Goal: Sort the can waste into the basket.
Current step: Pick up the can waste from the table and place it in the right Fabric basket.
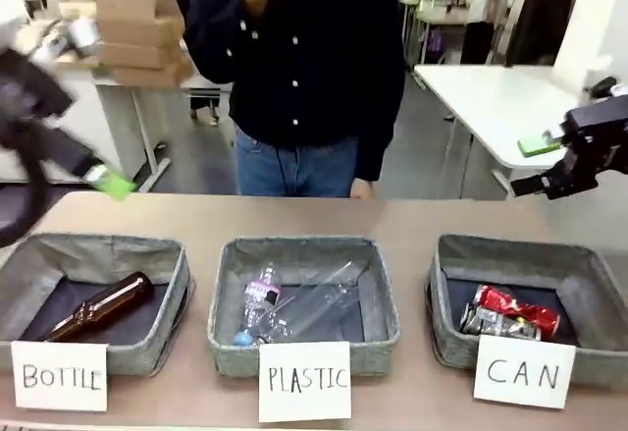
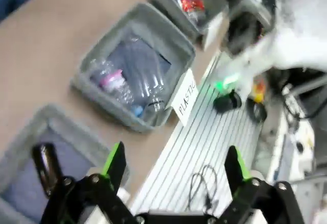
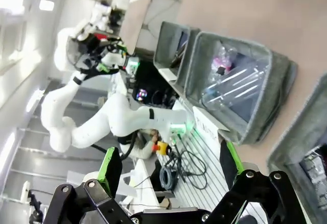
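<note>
Two cans (image 1: pixel 510 313) in CAN basket (image 1: pixel 589 264) | right gripper (image 1: pixel 538 164) above, empty

white table (image 1: pixel 491 97), stacked cardboard boxes (image 1: pixel 137 38)

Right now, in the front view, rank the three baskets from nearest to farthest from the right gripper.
1. CAN basket, right side, just below the open right gripper.
2. PLASTIC basket, middle.
3. BOTTLE basket, far left.
</note>
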You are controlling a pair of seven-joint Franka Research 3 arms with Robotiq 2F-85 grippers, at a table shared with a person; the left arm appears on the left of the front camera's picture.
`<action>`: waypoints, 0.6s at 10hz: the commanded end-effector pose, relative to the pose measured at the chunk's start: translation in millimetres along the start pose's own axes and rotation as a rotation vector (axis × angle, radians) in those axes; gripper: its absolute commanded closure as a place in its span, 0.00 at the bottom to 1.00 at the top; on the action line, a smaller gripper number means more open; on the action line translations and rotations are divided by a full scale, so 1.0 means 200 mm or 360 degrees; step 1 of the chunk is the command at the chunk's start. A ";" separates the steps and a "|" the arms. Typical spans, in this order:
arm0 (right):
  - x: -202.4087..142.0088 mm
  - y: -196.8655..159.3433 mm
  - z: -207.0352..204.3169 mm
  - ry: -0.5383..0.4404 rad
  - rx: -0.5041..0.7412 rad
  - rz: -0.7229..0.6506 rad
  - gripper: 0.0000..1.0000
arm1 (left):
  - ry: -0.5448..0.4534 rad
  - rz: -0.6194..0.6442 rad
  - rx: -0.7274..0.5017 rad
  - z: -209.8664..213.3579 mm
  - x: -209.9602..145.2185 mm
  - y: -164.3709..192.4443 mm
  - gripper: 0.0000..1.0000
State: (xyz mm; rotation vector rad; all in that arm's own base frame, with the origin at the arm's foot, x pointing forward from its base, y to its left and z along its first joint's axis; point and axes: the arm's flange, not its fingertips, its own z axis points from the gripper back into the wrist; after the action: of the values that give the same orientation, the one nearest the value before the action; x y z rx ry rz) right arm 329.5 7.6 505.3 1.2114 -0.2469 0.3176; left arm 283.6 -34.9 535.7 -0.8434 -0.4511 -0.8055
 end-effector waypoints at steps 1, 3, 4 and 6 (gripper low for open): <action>0.03 0.00 0.01 -0.0032 0.0017 -0.0020 0.00 | -0.0645 0.0332 0.0018 0.22 -0.28 0.09 0.00; 0.01 0.01 -0.03 0.0025 0.0009 0.0006 0.00 | -0.0218 0.0157 -0.0004 0.20 -0.16 0.08 0.00; 0.01 0.01 -0.03 0.0025 0.0009 0.0006 0.00 | -0.0218 0.0157 -0.0004 0.20 -0.16 0.08 0.00; 0.01 0.01 -0.03 0.0025 0.0009 0.0006 0.00 | -0.0218 0.0157 -0.0004 0.20 -0.16 0.08 0.00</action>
State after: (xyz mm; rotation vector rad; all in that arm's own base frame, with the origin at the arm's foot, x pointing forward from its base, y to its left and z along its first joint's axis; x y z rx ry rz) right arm 331.8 11.7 504.1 1.2175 -0.2356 0.3285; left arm 275.4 14.1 530.7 -0.9140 -0.5068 -0.6490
